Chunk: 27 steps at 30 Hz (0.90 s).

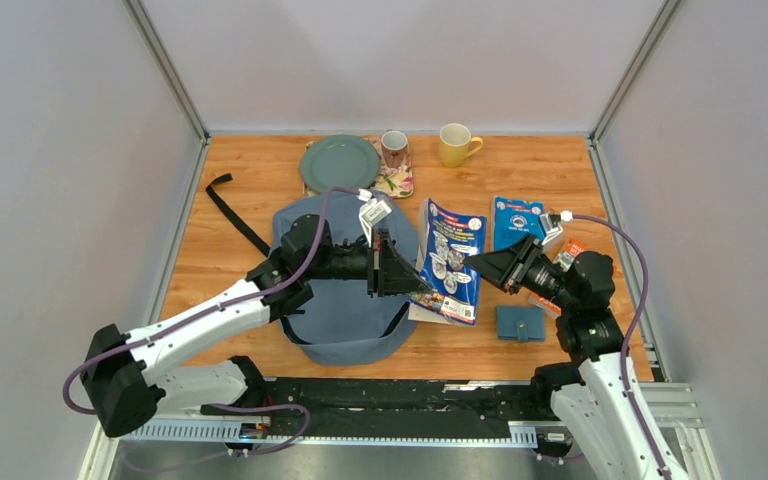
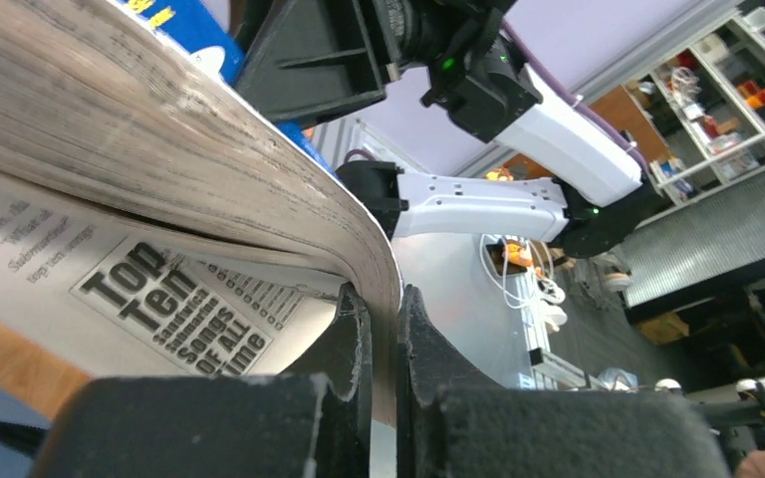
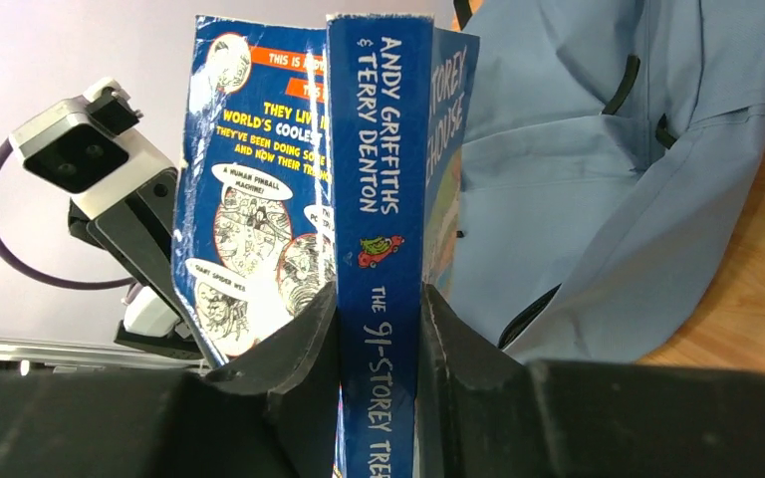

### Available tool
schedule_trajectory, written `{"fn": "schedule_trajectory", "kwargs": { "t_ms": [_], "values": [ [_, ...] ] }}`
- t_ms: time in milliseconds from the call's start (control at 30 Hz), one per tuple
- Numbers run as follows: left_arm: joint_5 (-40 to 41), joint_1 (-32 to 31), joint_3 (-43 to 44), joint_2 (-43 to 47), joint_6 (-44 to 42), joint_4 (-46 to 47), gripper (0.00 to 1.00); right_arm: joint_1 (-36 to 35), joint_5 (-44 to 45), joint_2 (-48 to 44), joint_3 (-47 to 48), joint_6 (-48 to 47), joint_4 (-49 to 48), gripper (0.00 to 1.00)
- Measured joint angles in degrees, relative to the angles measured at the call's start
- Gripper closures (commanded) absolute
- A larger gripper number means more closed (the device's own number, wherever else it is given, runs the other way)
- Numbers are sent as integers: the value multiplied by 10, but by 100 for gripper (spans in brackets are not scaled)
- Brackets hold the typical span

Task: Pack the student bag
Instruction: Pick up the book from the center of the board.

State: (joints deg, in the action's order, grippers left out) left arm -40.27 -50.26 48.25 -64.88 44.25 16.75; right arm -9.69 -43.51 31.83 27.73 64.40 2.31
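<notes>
Starting nearest me, the student bag (image 1: 345,325) lies flat on the table (image 1: 230,250), left of centre under my left arm. I cannot tell whether its main zip is open, and nothing shows as packed. Right of it sits a small teal wallet (image 1: 520,322). Just beyond, the blue book (image 1: 450,262) is tilted up beside the bag, my left hand (image 2: 385,309) pinched on its page edge and my right hand (image 3: 379,299) clamped on its spine. Farther off lie another blue book (image 1: 517,218), a plate (image 1: 340,163), a patterned mug (image 1: 394,148) and a yellow mug (image 1: 457,144). I judge the packing barely begun.
</notes>
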Motion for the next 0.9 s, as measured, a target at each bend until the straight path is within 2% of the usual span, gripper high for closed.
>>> {"fn": "schedule_trajectory", "kwargs": {
  "t_ms": [67,100,133,167,200,367,467,567,700,900],
  "values": [
    [14,-2,-3,14,-11,-21,100,-2,5,-8,0,2,0,100],
    [25,-3,-5,23,-17,-33,75,-3,10,-13,0,3,0,100],
    [37,-3,-9,32,-23,-43,57,-3,11,-16,0,3,0,100],
    [52,-4,-17,43,-29,-52,30,-3,12,-18,0,3,0,100],
    [69,-5,-25,56,-36,-68,25,-4,11,-20,1,4,0,100],
    [185,-7,-69,117,-56,-134,25,-10,4,-23,9,9,6,100],
    [246,-6,-103,152,-54,-136,24,-13,-2,-24,15,13,14,100],
    [276,-6,-112,151,-48,-125,24,-18,-7,-24,26,28,14,100],
    [282,-5,-112,113,-33,-66,23,-28,-15,-28,44,46,9,100],
    [262,-5,-139,76,14,75,23,-37,-22,-35,54,63,-1,100]
  ]
}}
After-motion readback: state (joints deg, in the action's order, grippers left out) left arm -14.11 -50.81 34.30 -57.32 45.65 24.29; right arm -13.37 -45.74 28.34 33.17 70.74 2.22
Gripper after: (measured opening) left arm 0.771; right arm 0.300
